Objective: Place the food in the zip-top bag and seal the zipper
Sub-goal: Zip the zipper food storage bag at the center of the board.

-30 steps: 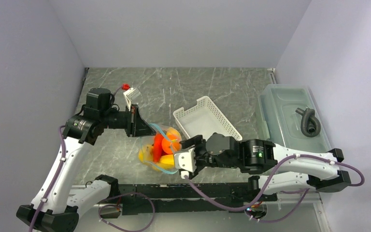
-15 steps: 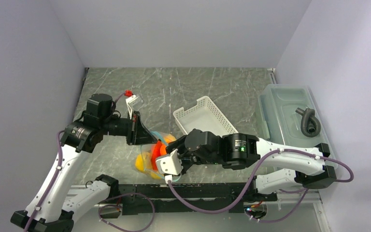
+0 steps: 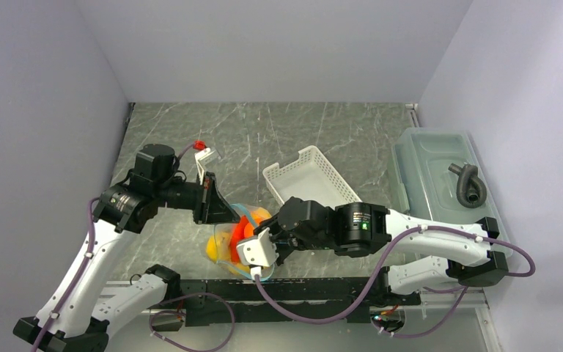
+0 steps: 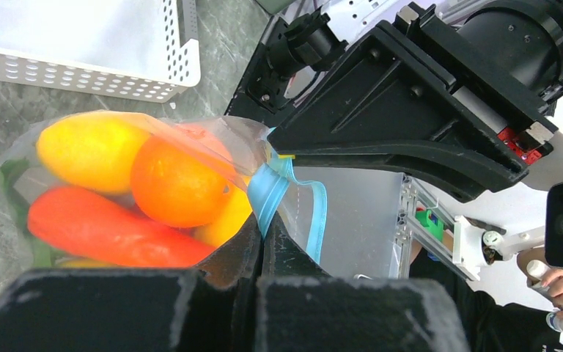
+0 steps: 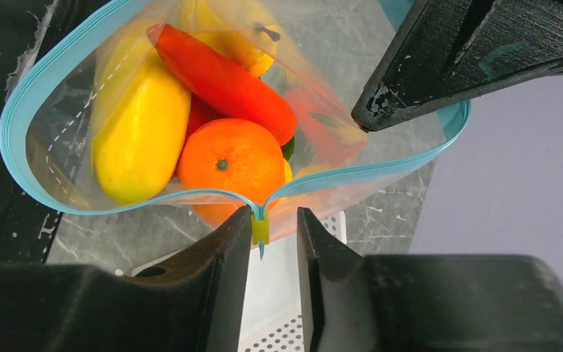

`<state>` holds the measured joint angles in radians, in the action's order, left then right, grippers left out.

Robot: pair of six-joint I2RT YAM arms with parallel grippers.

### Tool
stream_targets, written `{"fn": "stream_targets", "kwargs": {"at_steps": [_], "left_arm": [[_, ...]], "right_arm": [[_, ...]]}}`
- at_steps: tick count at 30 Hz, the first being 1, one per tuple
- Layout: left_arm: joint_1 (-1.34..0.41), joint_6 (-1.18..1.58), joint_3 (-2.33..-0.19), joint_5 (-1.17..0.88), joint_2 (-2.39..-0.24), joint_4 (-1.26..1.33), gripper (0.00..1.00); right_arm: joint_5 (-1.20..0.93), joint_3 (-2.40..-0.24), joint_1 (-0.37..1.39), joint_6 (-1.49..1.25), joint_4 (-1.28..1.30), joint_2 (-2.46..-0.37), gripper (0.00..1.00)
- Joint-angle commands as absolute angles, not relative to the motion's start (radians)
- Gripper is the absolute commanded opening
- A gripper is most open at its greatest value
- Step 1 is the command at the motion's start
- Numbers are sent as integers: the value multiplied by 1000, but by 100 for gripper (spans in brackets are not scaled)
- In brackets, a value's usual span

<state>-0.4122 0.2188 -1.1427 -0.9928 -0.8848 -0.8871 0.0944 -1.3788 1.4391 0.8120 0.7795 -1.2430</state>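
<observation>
The clear zip-top bag (image 3: 227, 246) hangs between my two grippers near the table's front edge, its mouth wide open. Inside it are an orange (image 5: 231, 158), a red carrot (image 5: 223, 81), a yellow potato-like piece (image 5: 139, 136) and a lemon (image 4: 92, 150). My left gripper (image 4: 262, 220) is shut on the teal zipper (image 4: 267, 187) at one end of the mouth. My right gripper (image 5: 275, 216) is at the other end, jaws slightly apart. The small yellow slider (image 5: 260, 229) sits between them against one finger, with a gap to the other.
A white perforated basket (image 3: 311, 180) lies tilted just behind the bag. A large translucent lidded bin (image 3: 440, 176) with a grey hose piece (image 3: 469, 185) on it stands at the right. The black front rail (image 3: 293, 290) runs just below the bag.
My right arm has shifted slightly left at the bag's near end, mostly in the first half second. My left gripper has shifted slightly toward the front with the bag.
</observation>
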Motion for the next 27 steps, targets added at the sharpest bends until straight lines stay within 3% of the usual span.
{"fn": "stream_targets", "kwargs": {"at_steps": [1, 12, 16, 27], "left_arm": [[-421, 191, -1180, -1010, -862, -866, 0], [-423, 186, -1193, -1009, -874, -877, 0], [-423, 186, -1191, -1011, -872, -873, 0], [-423, 178, -1171, -952, -862, -890, 3]], "right_arm": [[82, -1353, 1433, 811, 769, -1225, 28], [109, -1274, 1430, 800, 698, -1197, 25], [108, -1275, 1427, 800, 685, -1196, 0], [160, -1382, 1423, 738, 762, -1173, 0]]}}
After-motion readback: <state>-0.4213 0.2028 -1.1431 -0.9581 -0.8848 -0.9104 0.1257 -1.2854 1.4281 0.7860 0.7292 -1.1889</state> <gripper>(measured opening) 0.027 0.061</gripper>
